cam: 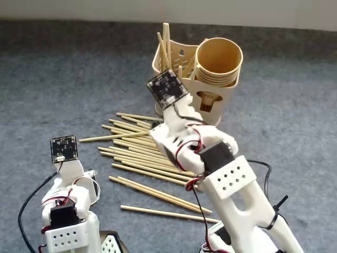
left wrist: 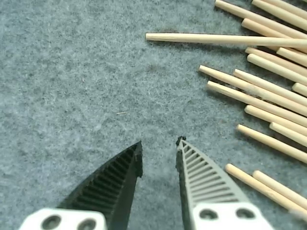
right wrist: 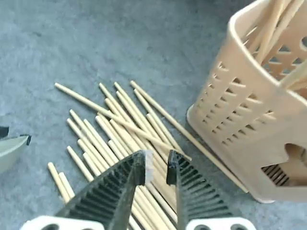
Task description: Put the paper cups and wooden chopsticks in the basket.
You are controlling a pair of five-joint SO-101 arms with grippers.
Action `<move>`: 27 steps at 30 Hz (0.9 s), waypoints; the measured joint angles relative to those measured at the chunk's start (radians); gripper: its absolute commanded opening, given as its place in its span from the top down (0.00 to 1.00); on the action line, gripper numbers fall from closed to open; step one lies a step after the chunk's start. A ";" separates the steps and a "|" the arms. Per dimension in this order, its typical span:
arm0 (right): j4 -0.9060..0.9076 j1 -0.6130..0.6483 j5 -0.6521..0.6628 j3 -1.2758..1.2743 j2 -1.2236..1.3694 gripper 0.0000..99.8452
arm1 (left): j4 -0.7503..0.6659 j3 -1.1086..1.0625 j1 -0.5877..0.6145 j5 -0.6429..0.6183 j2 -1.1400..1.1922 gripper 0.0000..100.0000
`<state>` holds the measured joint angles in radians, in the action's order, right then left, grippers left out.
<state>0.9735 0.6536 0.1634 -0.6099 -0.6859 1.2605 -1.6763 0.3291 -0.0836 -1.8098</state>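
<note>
Though loose chopsticks lie beneath it, the right gripper hangs parted, empty. The left gripper gapes too, farther left.

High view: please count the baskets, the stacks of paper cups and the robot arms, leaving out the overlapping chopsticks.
Basket: 1
Stack of paper cups: 1
Robot arms: 2, the left arm and the right arm
Total: 4
</note>
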 measured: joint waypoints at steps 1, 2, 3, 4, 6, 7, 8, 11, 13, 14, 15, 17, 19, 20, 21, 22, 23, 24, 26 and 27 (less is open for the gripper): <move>0.000 0.014 0.009 -0.021 0.000 0.92 | 0.000 0.000 0.000 0.000 0.000 0.87; 0.000 0.026 0.015 -0.044 0.000 0.92 | 0.000 0.000 0.000 0.000 0.000 0.87; 0.000 0.041 0.020 -0.066 0.000 0.92 | 0.000 0.000 0.000 0.000 0.000 0.87; 0.000 0.057 0.020 -0.091 0.000 0.92 | 0.000 0.000 0.000 0.000 0.000 0.87; 0.000 0.089 0.021 -0.141 0.000 0.92 | 0.000 0.000 0.000 0.000 0.000 0.87; 0.000 0.104 0.021 -0.169 0.000 0.92 | 0.000 0.000 0.000 0.000 0.000 0.87; 0.000 0.123 0.021 -0.199 0.000 0.92 | 0.000 0.000 0.000 0.000 0.000 0.87; 0.000 0.189 0.029 -0.282 0.000 0.92 | 0.000 0.000 0.000 0.000 0.000 0.87; -0.002 0.222 0.034 -0.328 0.000 0.92 | 0.000 0.000 0.000 0.000 0.000 0.87; -0.006 0.232 0.034 -0.348 0.000 0.92 | 0.000 0.000 0.000 0.000 0.000 0.87; -0.023 0.238 0.037 -0.376 0.000 0.92 | 0.000 0.000 0.000 0.000 0.000 0.87; -0.058 0.239 0.037 -0.422 0.000 0.92 | 0.000 0.000 0.000 0.000 0.000 0.87; -0.081 0.242 0.037 -0.460 0.000 0.92 | 0.000 0.000 0.000 0.000 0.000 0.87; -0.086 0.245 0.037 -0.468 0.005 0.92 | 0.000 0.000 0.000 0.000 0.000 0.87; -0.089 0.247 0.037 -0.470 0.020 0.92 | 0.000 0.000 0.000 0.000 0.000 0.87; -0.095 0.247 0.037 -0.470 0.044 0.92 | 0.000 0.000 0.000 0.000 0.000 0.87; -0.100 0.247 0.037 -0.470 0.075 0.92 | 0.000 0.000 0.000 0.000 0.000 0.87; -0.103 0.247 0.037 -0.465 0.115 0.92 | 0.000 0.000 0.000 0.000 0.000 0.87; -0.107 0.247 0.037 -0.442 0.196 0.92 | 0.000 0.000 0.000 0.000 0.000 0.87; -0.107 0.247 0.037 -0.423 0.236 0.92 | 0.000 0.000 0.000 0.000 0.000 0.87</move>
<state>0.8661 0.9007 0.2002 -1.0334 -0.4496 1.2605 -1.6763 0.3291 -0.0836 -1.8098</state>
